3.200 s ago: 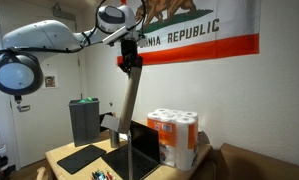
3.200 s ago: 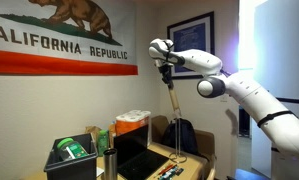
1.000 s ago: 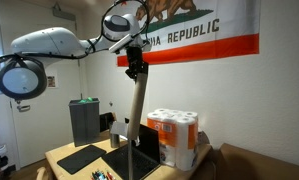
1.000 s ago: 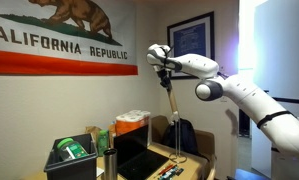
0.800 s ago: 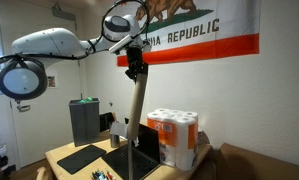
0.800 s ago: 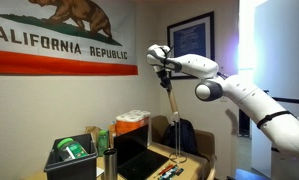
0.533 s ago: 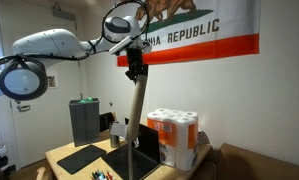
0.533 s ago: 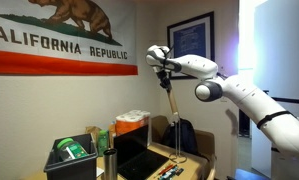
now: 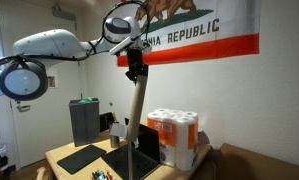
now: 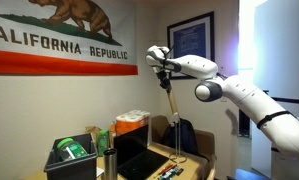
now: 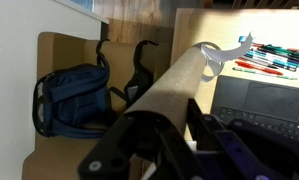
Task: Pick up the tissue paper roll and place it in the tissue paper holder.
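Wrist view: pincer (image 11: 165, 122) clamps tissue paper roll (image 11: 177, 78) top; lower it upright beside wrapped pack (image 9: 174, 138), holder seemingly hidden.

We get soft, low-detail pictures throughout. In both exterior views the flag (image 9: 204, 30) (image 10: 59, 40) is evenly and warmly lit, while the room below it sits dimmer and muddier. Far to the flag's right in an exterior view, a tall bright strip (image 10: 254, 30) is blown out to white. In the wrist view the gripper (image 11: 169, 125) is a dark, blurred mass. The tissue paper roll (image 11: 174, 85) it clamps looks sharper farther out.
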Controlling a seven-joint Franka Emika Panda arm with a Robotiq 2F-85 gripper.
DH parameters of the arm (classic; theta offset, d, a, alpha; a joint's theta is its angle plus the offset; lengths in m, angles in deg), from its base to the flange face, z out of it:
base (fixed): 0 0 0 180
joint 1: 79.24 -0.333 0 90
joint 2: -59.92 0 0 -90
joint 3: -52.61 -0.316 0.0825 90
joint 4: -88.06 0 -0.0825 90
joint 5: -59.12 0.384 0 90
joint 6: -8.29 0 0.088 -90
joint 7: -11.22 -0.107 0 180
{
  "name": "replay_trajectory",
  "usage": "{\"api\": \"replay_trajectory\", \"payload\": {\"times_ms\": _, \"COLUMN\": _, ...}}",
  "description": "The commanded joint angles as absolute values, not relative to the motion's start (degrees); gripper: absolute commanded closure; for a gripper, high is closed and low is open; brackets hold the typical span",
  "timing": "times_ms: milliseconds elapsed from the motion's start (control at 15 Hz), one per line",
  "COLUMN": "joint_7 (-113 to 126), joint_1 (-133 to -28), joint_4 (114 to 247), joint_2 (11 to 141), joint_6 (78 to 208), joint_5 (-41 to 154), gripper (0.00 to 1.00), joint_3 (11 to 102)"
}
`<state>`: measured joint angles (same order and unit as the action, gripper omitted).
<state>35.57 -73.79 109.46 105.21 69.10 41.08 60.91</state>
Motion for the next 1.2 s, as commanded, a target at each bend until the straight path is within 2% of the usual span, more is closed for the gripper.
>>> {"api": "replay_trajectory", "payload": {"times_ms": 0, "joint_7": 34.2, "joint_1": -74.0, "joint_4": 109.3, "joint_2": 105.3, "joint_6": 69.5, "joint_5": 41.9, "gripper": 0.98, "joint_3": 60.9}}
{"api": "replay_trajectory", "payload": {"times_ms": 1133, "joint_7": 33.8, "joint_1": -74.7, "joint_4": 109.2, "joint_2": 108.0, "joint_6": 70.8, "joint_5": 42.4, "gripper": 0.98, "joint_3": 60.5}}
